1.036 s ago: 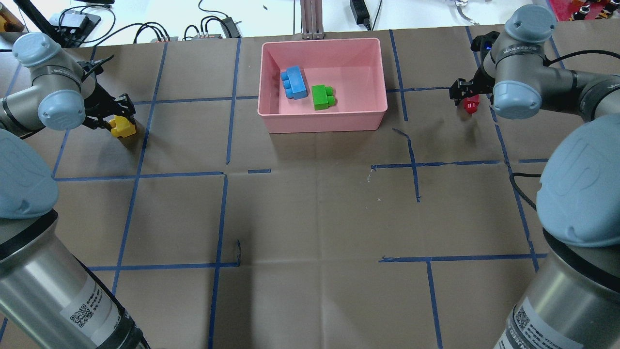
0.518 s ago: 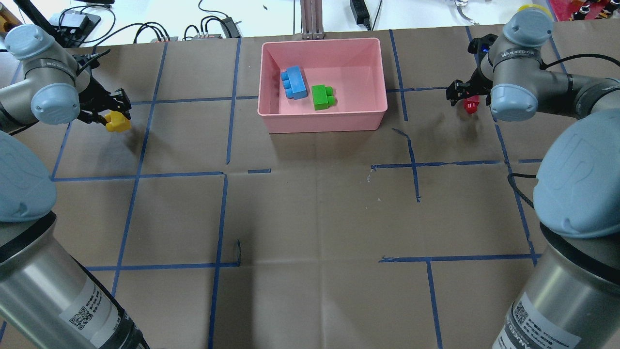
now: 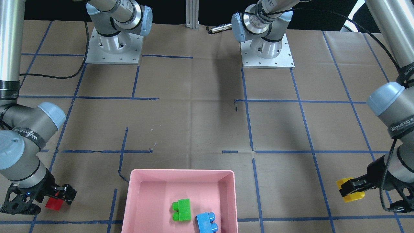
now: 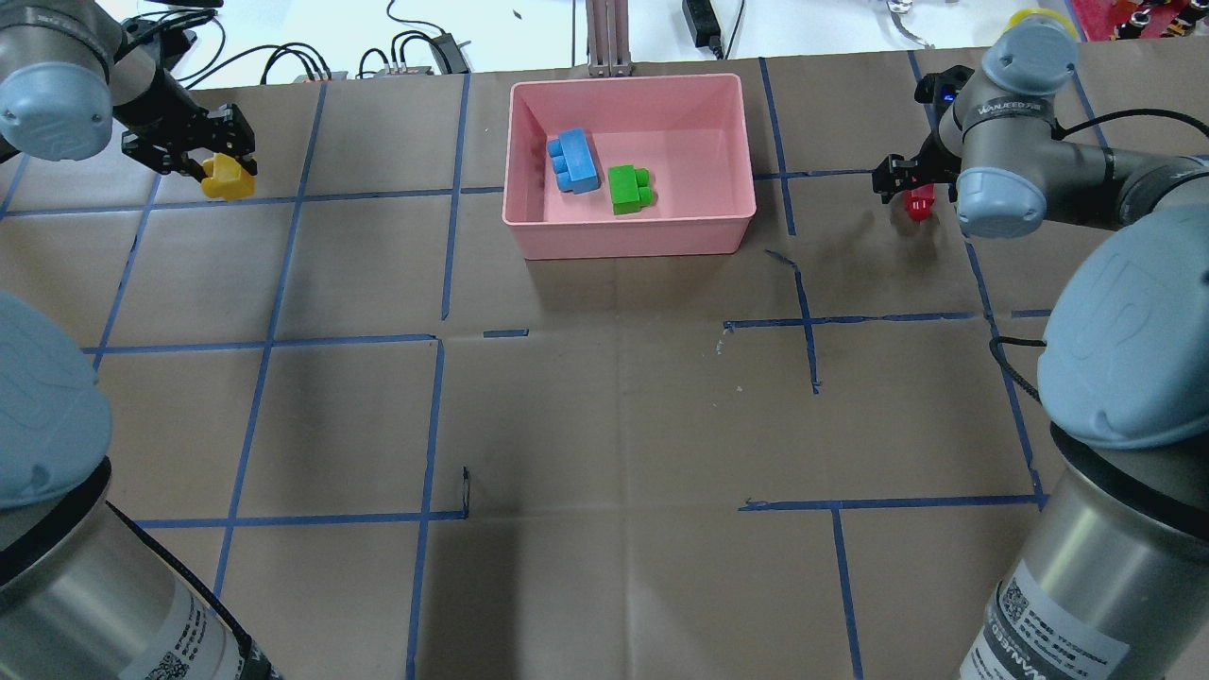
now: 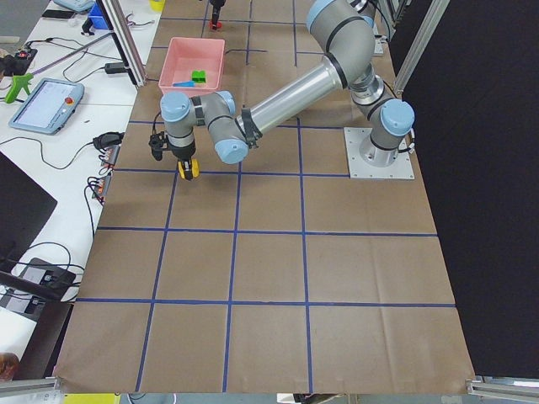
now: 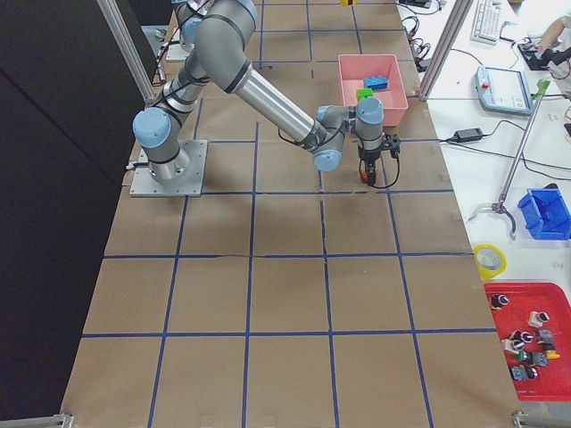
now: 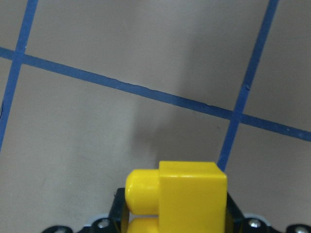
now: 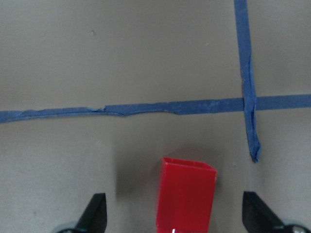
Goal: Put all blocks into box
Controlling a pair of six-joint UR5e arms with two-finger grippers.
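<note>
Bright even overhead light, soft shadows, clear focus.

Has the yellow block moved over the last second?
Yes. In the left end effector, the yellow block went from below the horizontal tape line to above it, overhead view.

only legible text: "wanjeed" plus trailing characters i can't resolve, white on the black right arm band (image 4: pixel 1009 106). same word on the left arm band (image 3: pixel 402 124). qr stickers (image 4: pixel 1044 647) on both arm columns, fine print too small to read.
</note>
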